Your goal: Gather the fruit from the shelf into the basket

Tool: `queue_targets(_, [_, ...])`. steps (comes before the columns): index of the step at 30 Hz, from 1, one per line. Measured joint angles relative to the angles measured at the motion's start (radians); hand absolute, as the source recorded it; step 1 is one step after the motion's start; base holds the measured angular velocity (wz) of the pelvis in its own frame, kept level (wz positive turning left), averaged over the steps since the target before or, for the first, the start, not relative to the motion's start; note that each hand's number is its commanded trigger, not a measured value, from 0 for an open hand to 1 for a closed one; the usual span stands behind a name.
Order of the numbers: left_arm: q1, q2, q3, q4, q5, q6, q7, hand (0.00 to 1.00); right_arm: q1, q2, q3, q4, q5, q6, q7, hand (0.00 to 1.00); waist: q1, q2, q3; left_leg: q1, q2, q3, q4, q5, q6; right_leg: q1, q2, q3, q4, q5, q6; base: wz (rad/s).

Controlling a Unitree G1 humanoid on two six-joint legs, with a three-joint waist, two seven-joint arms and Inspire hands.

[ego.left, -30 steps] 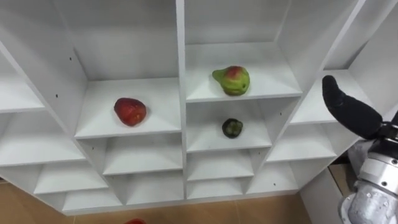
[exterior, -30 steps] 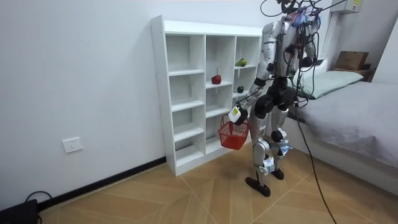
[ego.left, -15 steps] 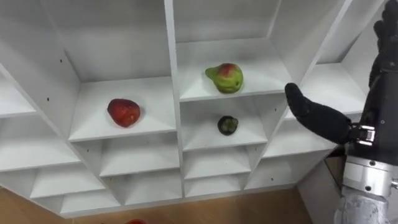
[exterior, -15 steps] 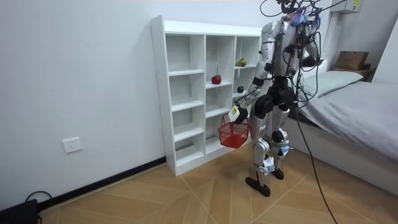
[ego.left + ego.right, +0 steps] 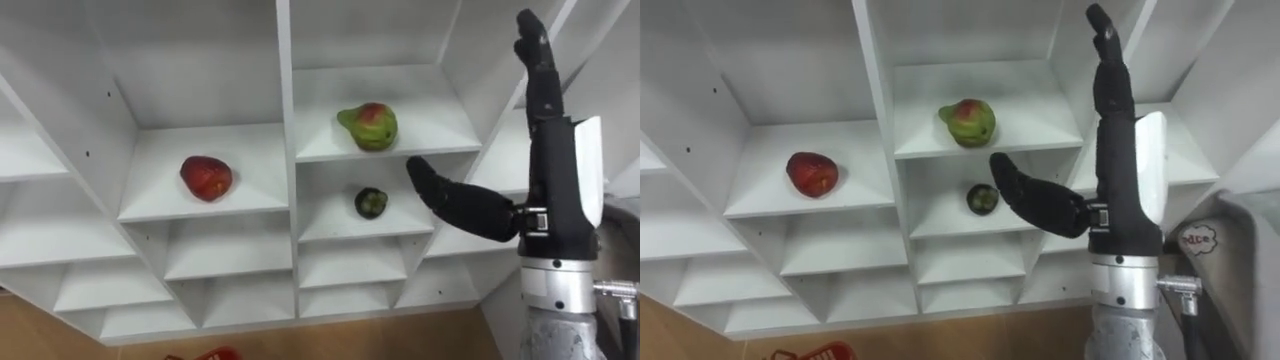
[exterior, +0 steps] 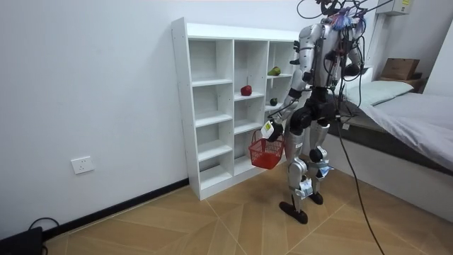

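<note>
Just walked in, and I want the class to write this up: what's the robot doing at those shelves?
The robot stands at the white closet, collecting fruit. Its right hand is raised, open, in front of the right-hand shelves, near the pear and the small dark green fruit below it, touching neither. A red fruit lies one column to the left. Its left hand carries a red basket low at its side. All three fruits lie on their shelves.

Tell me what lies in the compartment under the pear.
A small dark green fruit lies there. The open right robot hand is raised in front; its thumb covers the compartment's right part, which cannot be seen.
</note>
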Motion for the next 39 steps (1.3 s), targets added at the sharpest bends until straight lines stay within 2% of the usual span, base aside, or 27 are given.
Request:
queue_targets(9, [-0.038,-0.002,-0.02,0.002,0.002,0.001,-0.055,1.0,-0.009,-0.002,0.06,-0.009,0.002,0.009,0.052,0.0,0.004,-0.002,0.0001,-0.003,0.0,-0.004,-0.007,0.0,0.0,0.0,-0.002,-0.004,-0.002,0.0,0.0,0.0])
queue_targets(13, [-0.034,-0.002,-0.021,0.002,0.0,0.002,-0.073,1.0,-0.027,-0.003,0.077,0.055,0.002,0.022,0.049,0.0,0.006,-0.007,0.0005,-0.004,0.0,-0.007,-0.008,0.0,0.0,0.001,-0.002,-0.004,-0.005,0.0,0.0,0.0])
queue_targets(17, [-0.036,-0.001,-0.021,0.008,-0.001,0.003,-0.073,1.0,-0.051,-0.004,0.087,0.075,0.009,0.034,0.048,0.0,0.006,-0.015,-0.003,-0.004,0.0,-0.01,-0.006,0.0,0.0,0.003,-0.002,-0.011,-0.01,0.0,0.0,0.01])
queue_targets(19, [-0.036,0.001,-0.021,0.011,-0.001,0.003,-0.072,1.0,-0.077,-0.006,0.087,0.075,0.028,0.034,0.045,0.0,0.012,-0.017,-0.0013,-0.002,0.0,-0.014,-0.005,0.0,0.0,0.008,-0.001,-0.014,-0.015,0.0,0.0,0.02])
queue_targets(23, [-0.036,0.006,-0.019,0.009,0.0,0.002,-0.063,1.0,-0.122,-0.012,0.085,0.089,0.089,0.033,0.05,0.0,0.013,-0.026,0.0081,0.001,0.0,-0.026,-0.006,0.0,0.0,0.02,-0.003,-0.031,-0.022,0.0,0.001,0.09])
queue_targets(33, [-0.032,0.01,-0.02,0.0,0.0,0.002,-0.05,1.0,-0.164,-0.036,0.082,0.104,0.226,0.032,0.141,0.0,0.019,-0.023,0.0102,-0.009,-0.001,-0.038,-0.006,0.0,0.0,0.02,-0.004,-0.042,-0.035,0.004,0.002,0.03])
queue_targets(39, [-0.03,0.01,-0.02,-0.008,0.01,0.007,-0.045,1.0,-0.179,-0.038,0.077,0.105,0.237,0.062,0.196,0.0,0.024,-0.021,0.0088,-0.016,-0.002,-0.046,0.0,0.0,0.0,0.019,-0.007,-0.05,-0.034,0.004,0.002,0.03])
